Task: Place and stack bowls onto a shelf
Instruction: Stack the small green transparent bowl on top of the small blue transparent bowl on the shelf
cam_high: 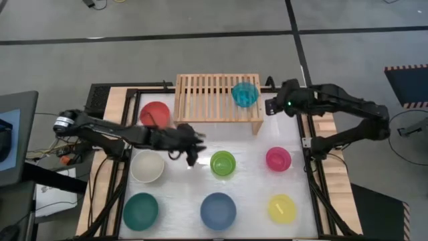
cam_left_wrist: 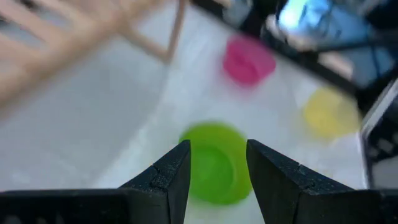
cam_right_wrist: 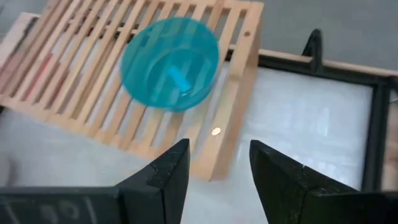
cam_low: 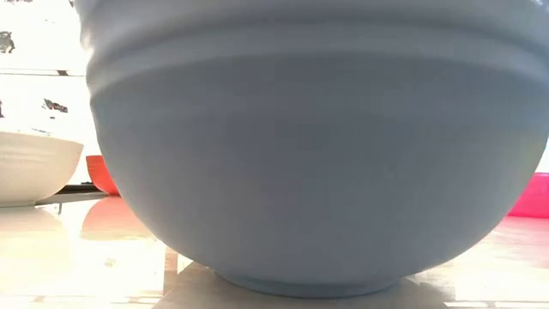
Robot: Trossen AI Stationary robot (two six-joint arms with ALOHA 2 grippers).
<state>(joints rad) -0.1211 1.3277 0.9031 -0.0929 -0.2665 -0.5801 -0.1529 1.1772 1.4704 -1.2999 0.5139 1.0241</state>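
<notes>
The light-wood shelf (cam_high: 207, 98) stands at the table's far middle. A cyan bowl (cam_high: 245, 94) sits upright on the slats near its right end (cam_right_wrist: 169, 62). The red bowl (cam_high: 154, 114) rests on the table left of the shelf. Cream (cam_high: 147, 166), lime green (cam_high: 223, 163) and magenta (cam_high: 278, 158) bowls form a middle row. Dark green (cam_high: 140, 211), blue (cam_high: 218, 211) and yellow (cam_high: 281, 208) bowls line the near row. My left gripper (cam_high: 194, 152) is open, just left of the lime bowl (cam_left_wrist: 214, 162). My right gripper (cam_high: 271, 106) is open beside the shelf's right end (cam_right_wrist: 219, 152).
The blue bowl (cam_low: 317, 146) fills the low view, with the cream bowl (cam_low: 34, 163) and red bowl (cam_low: 103, 176) at its left and the magenta bowl (cam_low: 532, 193) at its right. A black frame (cam_high: 309, 144) edges the table. The shelf's slats left of the cyan bowl are bare.
</notes>
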